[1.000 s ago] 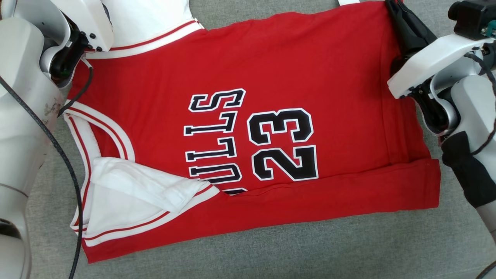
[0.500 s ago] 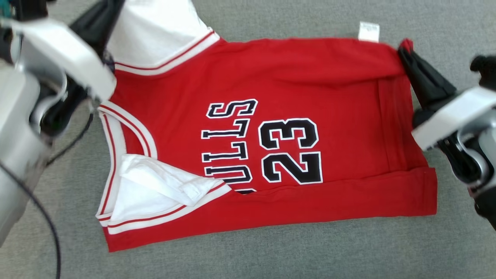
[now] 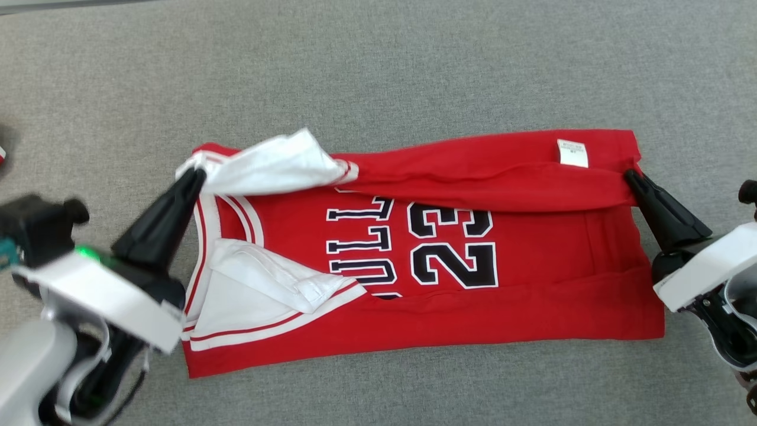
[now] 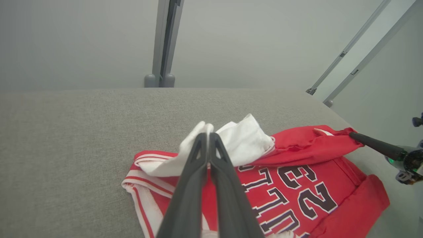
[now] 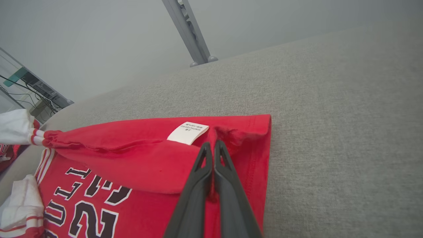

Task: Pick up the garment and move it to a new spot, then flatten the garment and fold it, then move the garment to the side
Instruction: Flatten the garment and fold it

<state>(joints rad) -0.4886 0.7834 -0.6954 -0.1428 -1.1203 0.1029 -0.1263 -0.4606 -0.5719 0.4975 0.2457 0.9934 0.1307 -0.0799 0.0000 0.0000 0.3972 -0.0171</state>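
At the left, the left gripper has its jaws pinched on the white shoulder fabric of the red Bulls 23 jersey. The jersey lies mid grey fabric surface, its far edge rolled over the lettering. Beside the white label, the right gripper clamps the hem corner.

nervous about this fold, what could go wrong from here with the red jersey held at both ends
Both grippers are shut on the far edge of the red basketball jersey, held over its black print. First, the left gripper pinches bunched white lining; that loose pinch could slip and drop that end. Second, the edge droops between it and the right gripper, so the fold may land crooked or creased.
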